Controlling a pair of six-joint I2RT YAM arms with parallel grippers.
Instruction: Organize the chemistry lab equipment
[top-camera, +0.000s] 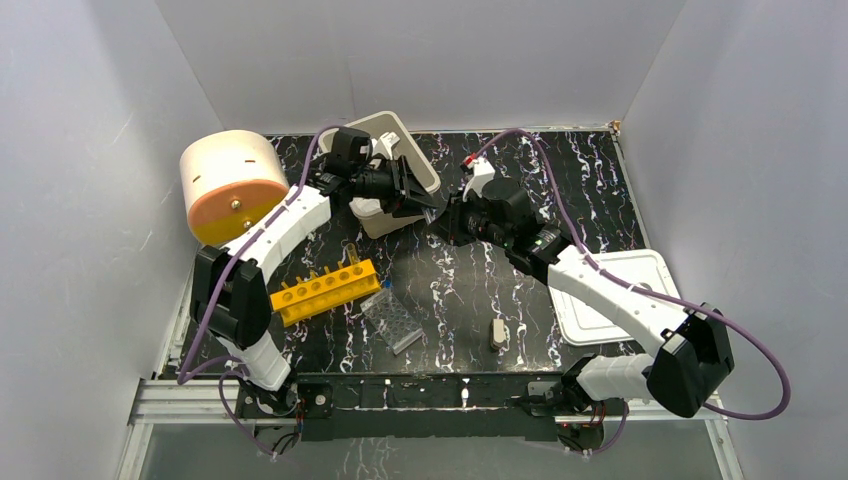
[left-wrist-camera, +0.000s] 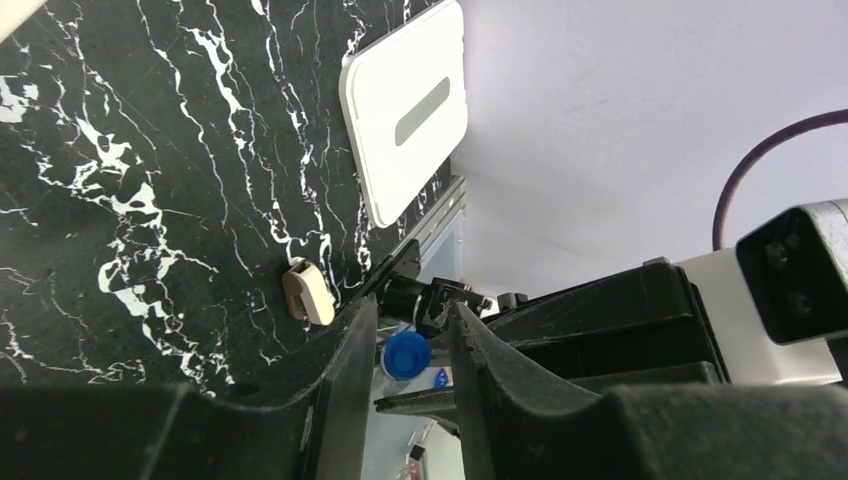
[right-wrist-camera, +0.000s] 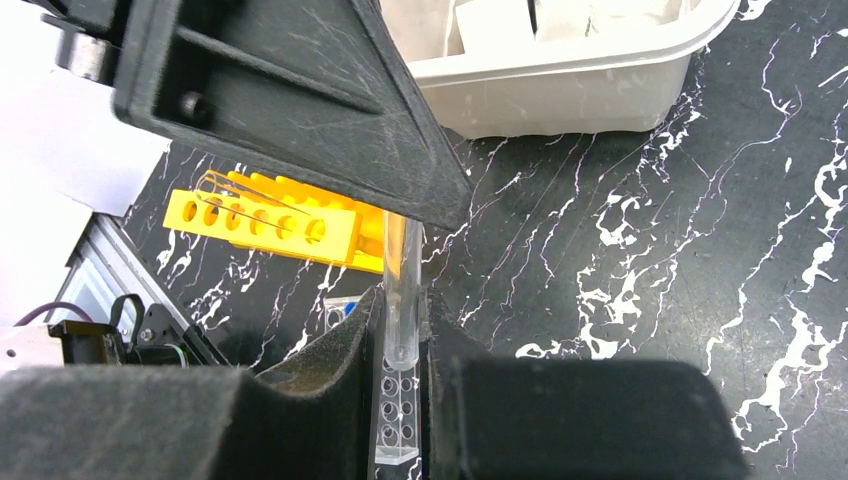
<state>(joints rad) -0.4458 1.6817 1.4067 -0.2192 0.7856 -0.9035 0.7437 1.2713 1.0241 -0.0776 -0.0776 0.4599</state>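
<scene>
Clear tube (right-wrist-camera: 398, 262) in right hand (right-wrist-camera: 401, 322), rounded end seemingly toward palm

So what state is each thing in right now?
Right gripper: shut on a tube.
Left gripper: jaws narrowly apart, a blue cap between them; grip unclear.
Tub: open, white things inside.
Lid: off, flat on the table.
Yellow rack: on the table, a second tube resting on it.
Clear rack: lying flat.
</scene>
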